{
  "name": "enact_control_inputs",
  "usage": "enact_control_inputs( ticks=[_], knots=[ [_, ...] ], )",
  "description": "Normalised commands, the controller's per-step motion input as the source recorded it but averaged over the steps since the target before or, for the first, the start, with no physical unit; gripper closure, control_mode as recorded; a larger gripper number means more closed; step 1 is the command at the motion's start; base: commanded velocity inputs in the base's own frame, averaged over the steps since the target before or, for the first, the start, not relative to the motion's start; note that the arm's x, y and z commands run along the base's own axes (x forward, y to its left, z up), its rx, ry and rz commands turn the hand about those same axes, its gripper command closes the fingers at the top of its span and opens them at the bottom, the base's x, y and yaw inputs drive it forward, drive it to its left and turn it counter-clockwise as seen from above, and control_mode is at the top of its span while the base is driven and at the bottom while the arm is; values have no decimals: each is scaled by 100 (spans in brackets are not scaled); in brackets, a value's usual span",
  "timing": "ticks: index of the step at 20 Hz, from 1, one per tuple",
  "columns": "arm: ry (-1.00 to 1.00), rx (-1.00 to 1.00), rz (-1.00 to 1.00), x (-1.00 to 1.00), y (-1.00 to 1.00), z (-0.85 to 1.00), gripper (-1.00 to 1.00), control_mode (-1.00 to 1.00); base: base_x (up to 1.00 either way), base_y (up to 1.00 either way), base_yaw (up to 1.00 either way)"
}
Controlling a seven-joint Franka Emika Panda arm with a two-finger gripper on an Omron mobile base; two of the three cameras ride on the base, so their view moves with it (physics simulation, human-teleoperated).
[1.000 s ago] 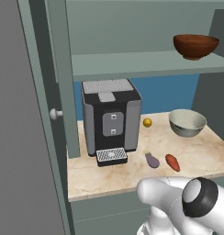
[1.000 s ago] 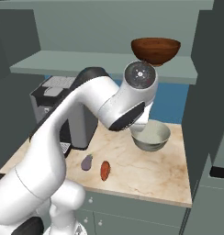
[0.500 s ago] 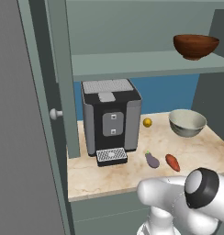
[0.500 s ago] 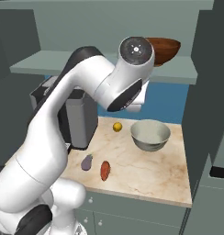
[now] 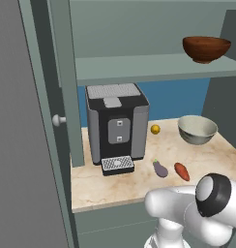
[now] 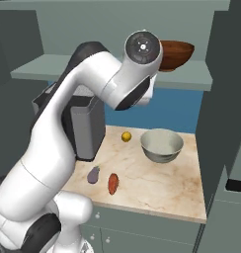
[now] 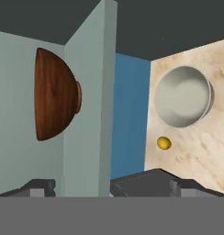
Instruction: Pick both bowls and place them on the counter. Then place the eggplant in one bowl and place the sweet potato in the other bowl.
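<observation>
The dark reddish-brown bowl (image 5: 207, 48) stands on the grey-green shelf (image 5: 149, 68); the arm's wrist hides part of this bowl (image 6: 178, 53) in the right base view. The grey-beige bowl (image 5: 197, 130) sits upright on the marble counter (image 5: 139, 181), back right. Near the front lie the purple eggplant (image 5: 160, 168) and the orange-red sweet potato (image 5: 182, 171), side by side and apart. In the rolled hand view my gripper (image 7: 112, 187) is open and holds nothing, some way short of the brown bowl (image 7: 54, 94), with the grey bowl (image 7: 183, 96) to the right.
A black and grey coffee machine (image 5: 117, 126) takes up the counter's left half. A small yellow ball (image 5: 155, 129) lies between it and the grey bowl. A cabinet door with a knob (image 5: 59, 119) stands open on the left, and a dark wall (image 6: 223, 99) closes the right side.
The arm's wrist has risen to shelf height and now covers the brown bowl's left edge in the right base view. Bowls and vegetables have not moved. The gripper stays open.
</observation>
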Motion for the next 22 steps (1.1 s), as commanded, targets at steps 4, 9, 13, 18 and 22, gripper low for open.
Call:
enact_control_inputs(
  ticks=[4, 9, 13, 18, 22],
  knots=[
    [-4, 0, 0, 49, 12, 6, -100, -100, 0, 0, 0],
    [2, 0, 0, 59, 1, 16, -100, -100, 0, 0, 0],
    [9, 0, 1, 47, -3, 28, -100, -100, 0, 0, 0],
    [5, 0, 1, 34, -13, 18, -100, -100, 0, 0, 0],
    [4, 0, 3, 25, -22, 6, -100, -100, 0, 0, 0]
  ],
)
